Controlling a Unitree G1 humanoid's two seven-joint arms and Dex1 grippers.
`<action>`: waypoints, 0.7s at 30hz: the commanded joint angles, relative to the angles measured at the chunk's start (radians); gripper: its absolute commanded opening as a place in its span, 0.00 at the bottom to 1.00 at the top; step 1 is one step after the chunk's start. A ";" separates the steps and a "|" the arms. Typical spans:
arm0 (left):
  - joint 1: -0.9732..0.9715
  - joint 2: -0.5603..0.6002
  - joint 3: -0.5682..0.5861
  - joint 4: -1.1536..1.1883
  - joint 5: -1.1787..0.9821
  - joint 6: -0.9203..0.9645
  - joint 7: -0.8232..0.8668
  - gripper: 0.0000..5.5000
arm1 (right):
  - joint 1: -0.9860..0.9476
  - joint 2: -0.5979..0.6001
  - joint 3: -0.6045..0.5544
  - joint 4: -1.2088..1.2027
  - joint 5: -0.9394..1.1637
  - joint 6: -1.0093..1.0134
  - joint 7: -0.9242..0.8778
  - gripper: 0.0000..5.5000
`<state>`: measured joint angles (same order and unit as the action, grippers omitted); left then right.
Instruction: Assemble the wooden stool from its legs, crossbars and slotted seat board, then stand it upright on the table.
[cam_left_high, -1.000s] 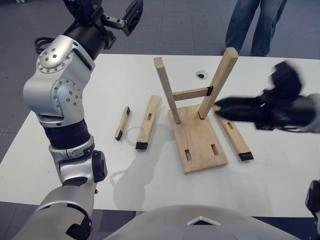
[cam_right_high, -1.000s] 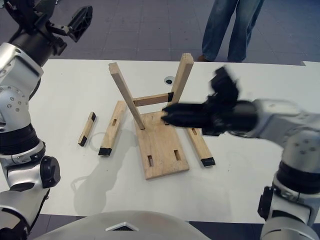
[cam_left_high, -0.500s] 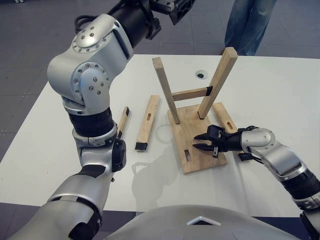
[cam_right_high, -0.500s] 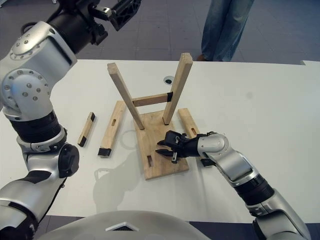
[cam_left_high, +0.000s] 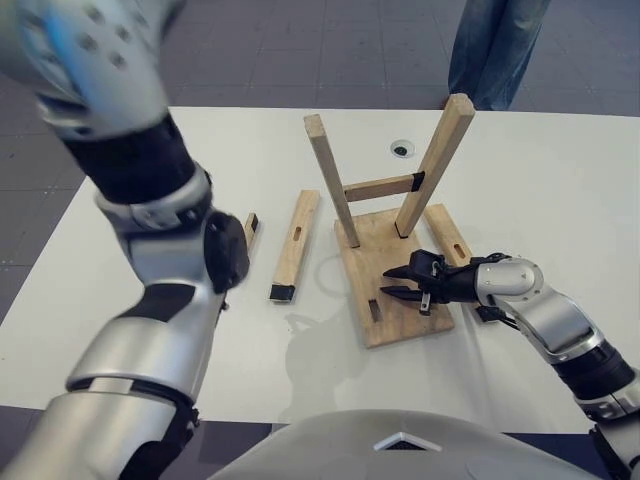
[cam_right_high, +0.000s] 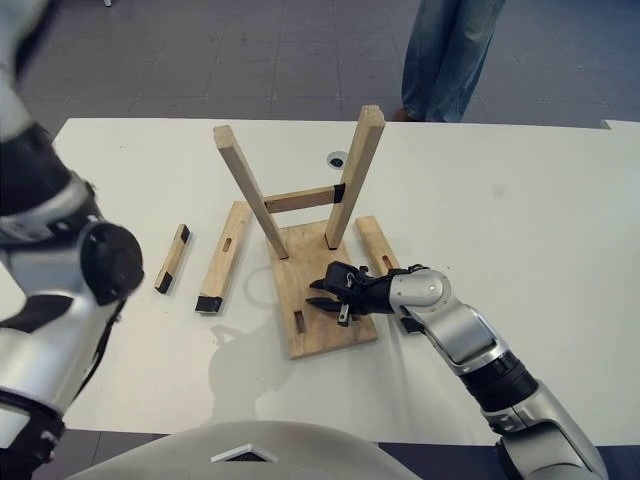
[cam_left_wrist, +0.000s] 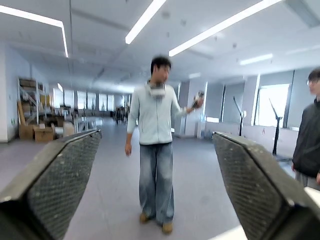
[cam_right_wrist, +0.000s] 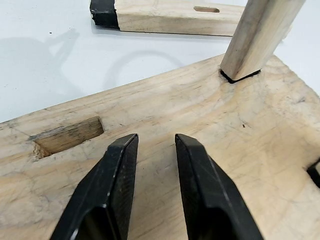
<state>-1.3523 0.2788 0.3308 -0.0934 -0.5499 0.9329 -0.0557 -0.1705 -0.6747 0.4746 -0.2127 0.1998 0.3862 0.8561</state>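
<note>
The seat board (cam_left_high: 372, 262) lay flat on the table (cam_left_high: 560, 180), with two legs (cam_left_high: 332, 180) standing in it, joined by a crossbar (cam_left_high: 380, 187). The right gripper (cam_left_high: 388, 283) hovered low over the board, fingers (cam_right_wrist: 120, 170) slightly apart, empty. The left gripper (cam_left_wrist: 156, 134) faced the room, fingers spread wide.

Your black two-fingered right gripper (cam_left_high: 388, 282) hovers low over the pale wooden seat board (cam_left_high: 396, 326), fingers narrowly apart; your left gripper (cam_left_wrist: 156, 135), raised high above it, gapes wide.
</note>
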 joint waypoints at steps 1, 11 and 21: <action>0.123 -0.092 0.029 -0.005 -0.101 0.154 0.040 0.75 | 0.047 -0.009 0.029 0.065 -0.075 0.052 -0.016 0.24; 0.812 -0.279 -0.222 -0.082 -0.099 0.137 0.019 0.75 | 0.052 0.000 0.002 0.044 -0.075 0.074 -0.030 0.24; 0.118 -0.079 0.061 -0.004 -0.227 -0.101 0.044 0.75 | 0.023 0.091 0.013 0.134 -0.107 0.121 -0.111 0.24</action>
<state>-1.2326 0.1745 0.3747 -0.0632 -0.7423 0.7771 -0.0414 -0.1775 -0.5917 0.4543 -0.1735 0.1597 0.4055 0.7834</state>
